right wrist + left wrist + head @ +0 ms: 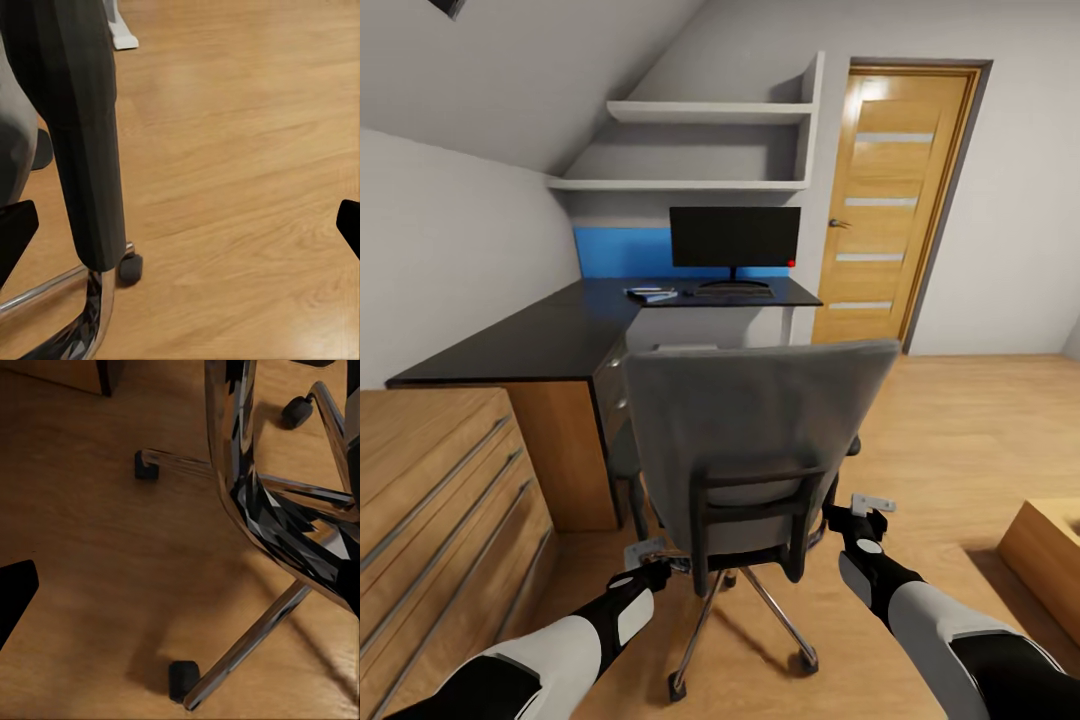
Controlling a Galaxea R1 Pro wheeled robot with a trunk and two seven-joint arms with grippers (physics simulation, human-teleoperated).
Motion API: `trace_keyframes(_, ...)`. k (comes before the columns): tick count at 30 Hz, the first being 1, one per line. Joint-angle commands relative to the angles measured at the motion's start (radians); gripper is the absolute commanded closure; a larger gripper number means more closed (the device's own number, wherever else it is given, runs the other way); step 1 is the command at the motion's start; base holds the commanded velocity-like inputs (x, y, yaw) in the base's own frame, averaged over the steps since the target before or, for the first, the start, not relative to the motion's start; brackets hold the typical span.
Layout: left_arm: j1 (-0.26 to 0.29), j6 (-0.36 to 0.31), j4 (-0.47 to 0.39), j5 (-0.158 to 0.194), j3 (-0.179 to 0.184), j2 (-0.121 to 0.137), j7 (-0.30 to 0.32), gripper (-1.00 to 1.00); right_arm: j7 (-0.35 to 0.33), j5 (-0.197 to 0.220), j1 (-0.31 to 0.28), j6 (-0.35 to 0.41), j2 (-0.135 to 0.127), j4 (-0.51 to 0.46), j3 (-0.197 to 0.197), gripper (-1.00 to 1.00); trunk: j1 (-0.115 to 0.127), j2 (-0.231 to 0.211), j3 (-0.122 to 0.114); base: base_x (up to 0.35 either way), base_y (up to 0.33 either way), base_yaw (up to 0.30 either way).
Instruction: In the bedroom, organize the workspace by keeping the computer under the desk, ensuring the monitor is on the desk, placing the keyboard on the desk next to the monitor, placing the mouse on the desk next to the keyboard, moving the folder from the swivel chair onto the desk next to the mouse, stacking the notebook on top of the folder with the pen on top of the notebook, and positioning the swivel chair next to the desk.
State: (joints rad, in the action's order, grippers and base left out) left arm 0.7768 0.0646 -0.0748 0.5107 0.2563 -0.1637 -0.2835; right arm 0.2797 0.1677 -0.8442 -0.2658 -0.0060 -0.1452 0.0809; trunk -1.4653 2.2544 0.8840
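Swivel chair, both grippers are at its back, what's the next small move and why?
Probably nudge the swivel chair forward toward the desk. Left gripper and right gripper flank its backrest, and bare floor separates it from the desk.

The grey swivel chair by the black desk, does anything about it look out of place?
Nothing looks damaged or tipped. The grey upholstered swivel chair stands upright on its chrome base, its back toward the camera, short of the black L-shaped desk rather than tucked in beside it.

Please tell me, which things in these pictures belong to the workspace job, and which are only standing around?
Job things:
swivel chair
desk
monitor
keyboard
folder

Only standing around:
wooden door
wall shelves
light wooden counter with bar handles
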Motion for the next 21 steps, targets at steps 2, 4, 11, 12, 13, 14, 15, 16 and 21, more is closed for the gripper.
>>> trace_keyframes(2, 0.001, 0.003, 0.000, 0.007, 0.014, 0.000, -0.003, -1.00, 0.001, 0.004, -0.001, -0.003, 0.000, -0.001, 0.014, -1.00, 0.000, 0.000, 0.001, 0.326, 0.000, 0.000)
trace_keyframes(4, 0.002, 0.003, 0.000, 0.007, 0.014, 0.000, -0.003, -1.00, 0.000, 0.004, -0.001, -0.003, 0.000, -0.001, 0.014, -1.00, 0.000, 0.000, 0.001, 0.327, 0.000, 0.000)
trace_keyframes(11, 0.001, 0.002, 0.000, 0.006, 0.015, -0.001, -0.003, -1.00, 0.000, 0.004, 0.003, -0.003, 0.000, -0.001, 0.014, -1.00, 0.000, 0.000, 0.001, 0.327, 0.000, 0.000)
trace_keyframes(12, 0.002, 0.002, 0.000, 0.006, 0.015, -0.001, -0.003, -1.00, 0.000, 0.004, 0.003, -0.003, 0.000, -0.001, 0.014, -1.00, 0.000, 0.000, 0.001, 0.327, 0.000, 0.000)
trace_keyframes(13, 0.002, 0.002, 0.000, 0.006, 0.015, -0.001, -0.003, -1.00, 0.000, 0.004, 0.003, -0.003, 0.000, -0.001, 0.014, -1.00, 0.000, 0.000, 0.001, 0.327, 0.000, 0.000)
trace_keyframes(14, 0.001, 0.002, 0.000, 0.006, 0.015, -0.001, -0.003, -1.00, 0.000, 0.004, 0.003, -0.003, 0.000, -0.001, 0.014, -1.00, 0.000, 0.000, 0.001, 0.327, 0.000, 0.000)
trace_keyframes(15, 0.001, 0.002, 0.000, 0.005, 0.015, -0.001, -0.003, -1.00, 0.000, 0.004, 0.003, -0.003, 0.000, -0.001, 0.014, -1.00, 0.000, 0.000, 0.001, 0.327, 0.000, 0.000)
trace_keyframes(16, 0.002, 0.002, 0.000, 0.005, 0.015, -0.001, -0.003, -1.00, 0.000, 0.004, 0.003, -0.003, 0.000, -0.001, 0.014, -1.00, 0.000, 0.000, 0.001, 0.327, 0.000, 0.000)
trace_keyframes(21, 0.001, 0.001, 0.000, 0.005, 0.015, -0.001, -0.003, -1.00, 0.001, 0.004, 0.004, -0.003, 0.000, -0.001, 0.014, -1.00, 0.000, 0.000, 0.001, 0.327, 0.000, 0.000)
